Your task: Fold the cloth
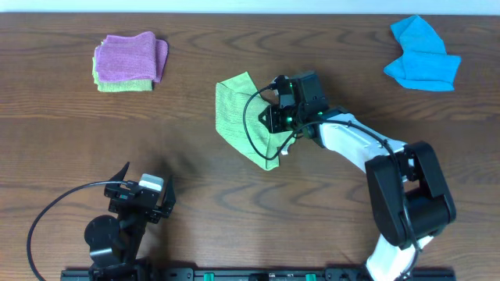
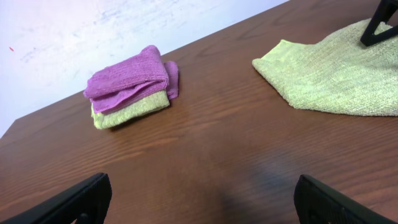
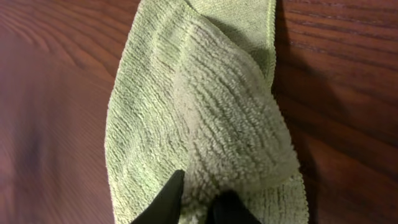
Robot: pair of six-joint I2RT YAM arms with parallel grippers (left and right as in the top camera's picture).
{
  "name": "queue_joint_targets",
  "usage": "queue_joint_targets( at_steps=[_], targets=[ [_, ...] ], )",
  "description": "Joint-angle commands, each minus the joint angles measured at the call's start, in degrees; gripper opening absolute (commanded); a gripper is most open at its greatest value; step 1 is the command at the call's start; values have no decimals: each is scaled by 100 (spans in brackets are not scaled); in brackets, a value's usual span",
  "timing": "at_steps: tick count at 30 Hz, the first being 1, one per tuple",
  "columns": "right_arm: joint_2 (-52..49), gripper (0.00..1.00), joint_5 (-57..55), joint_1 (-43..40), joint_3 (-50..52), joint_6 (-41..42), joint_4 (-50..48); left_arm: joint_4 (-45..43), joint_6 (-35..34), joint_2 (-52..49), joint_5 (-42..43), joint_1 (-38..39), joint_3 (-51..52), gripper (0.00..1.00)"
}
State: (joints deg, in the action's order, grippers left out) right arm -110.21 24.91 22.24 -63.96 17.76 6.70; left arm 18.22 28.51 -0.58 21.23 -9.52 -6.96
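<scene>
1. The right gripper (image 3: pixel 198 202) is clenched on a raised fold of the cloth (image 3: pixel 199 112); its two dark fingertips sit close together with the green pile bunched between them.
2. The cloth lies near the middle of the table (image 1: pixel 234 203), crumpled, with one layer lapped over another.
3. The left gripper (image 2: pixel 199 205) hangs released at the near left, jaws spread wide, holding nothing, well apart from the cloth.
4. At the far left, a folded purple cloth (image 1: pixel 129 56) rests on a folded green cloth (image 1: pixel 123 84).
5. At the far right lies a rumpled blue cloth (image 1: pixel 422 56).
</scene>
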Motion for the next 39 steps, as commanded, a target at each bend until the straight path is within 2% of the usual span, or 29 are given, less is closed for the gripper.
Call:
queue_joint_targets(
  at_steps=[1,3,7,19,31,35,39],
  targets=[
    [-11,10,125,-46,26,66,-7,55,-26,33,83,28,118,95],
    [-11,9,101,-46,24,66,-11,57,-26,33,83,28,118,95],
    [-11,1,105,-46,-63,68,-7,57,-26,33,83,28,118,95],
    [-9,1,52,157,-994,-164,885,57,-26,33,85,28,118,95],
    [-9,1,-1394,914,-1810,-750,2479,57,-26,33,83,28,118,95],
    [-7,1,-317,1154,-2013,-1886,2839,57,-26,33,83,28,118,95],
    [-4,1,35,1311,-2149,-2149,3040,55,-26,33,83,28,118,95]
  ],
)
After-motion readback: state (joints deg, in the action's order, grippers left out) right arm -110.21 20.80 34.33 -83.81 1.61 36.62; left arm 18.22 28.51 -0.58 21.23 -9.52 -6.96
